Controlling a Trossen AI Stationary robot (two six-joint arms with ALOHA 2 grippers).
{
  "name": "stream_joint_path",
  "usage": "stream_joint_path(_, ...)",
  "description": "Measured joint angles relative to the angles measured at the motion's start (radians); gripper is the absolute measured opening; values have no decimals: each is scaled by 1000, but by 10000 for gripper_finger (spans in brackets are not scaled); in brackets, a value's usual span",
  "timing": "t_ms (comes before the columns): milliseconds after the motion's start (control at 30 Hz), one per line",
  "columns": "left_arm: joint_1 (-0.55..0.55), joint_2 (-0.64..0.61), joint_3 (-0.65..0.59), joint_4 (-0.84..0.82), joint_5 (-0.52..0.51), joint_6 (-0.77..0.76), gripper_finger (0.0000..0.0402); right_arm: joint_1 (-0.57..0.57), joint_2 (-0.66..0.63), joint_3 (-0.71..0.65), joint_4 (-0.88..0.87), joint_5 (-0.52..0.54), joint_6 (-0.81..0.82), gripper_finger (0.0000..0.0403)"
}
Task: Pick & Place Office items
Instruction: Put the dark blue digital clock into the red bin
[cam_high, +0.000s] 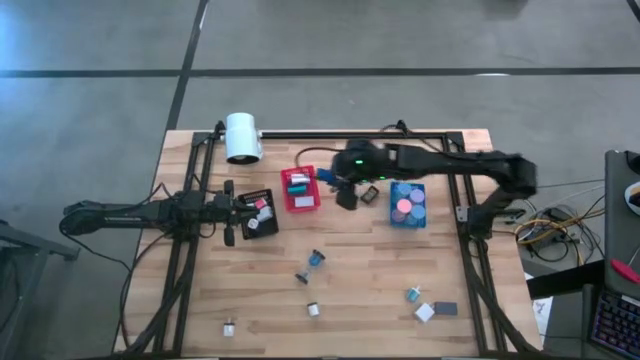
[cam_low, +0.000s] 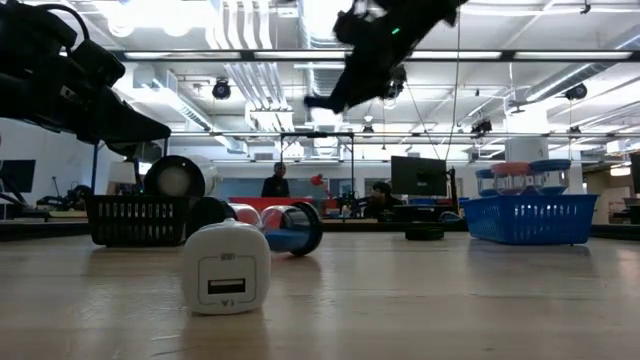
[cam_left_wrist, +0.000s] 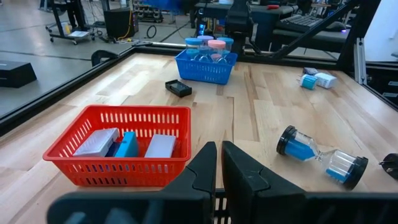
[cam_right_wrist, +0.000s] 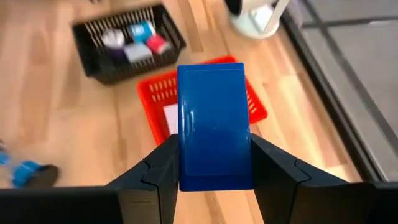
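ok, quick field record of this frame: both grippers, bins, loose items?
right gripper: shut on blue block, above the red bin
left gripper: shut, empty, by the black bin
blue bin: holds round containers
loose items: hourglass, white charger, small pieces near the table's front edge

blue block (cam_right_wrist: 214, 127) | red slotted bin (cam_right_wrist: 256, 106) | black bin (cam_right_wrist: 99, 65) | blue bin (cam_high: 408, 219)
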Motion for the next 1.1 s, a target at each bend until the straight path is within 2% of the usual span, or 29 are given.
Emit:
stream_joint_path(300,0,0,0,0,0,0,28,-28,306,235,-71,-2,-79,148)
stream_joint_path(600,0,0,-3,3,0,6,28,-33,511,400,-182,0,-106,148)
stream_joint_path(1100,0,4,-3,3,1,11,28,-33,557,416,-199,0,-101,158)
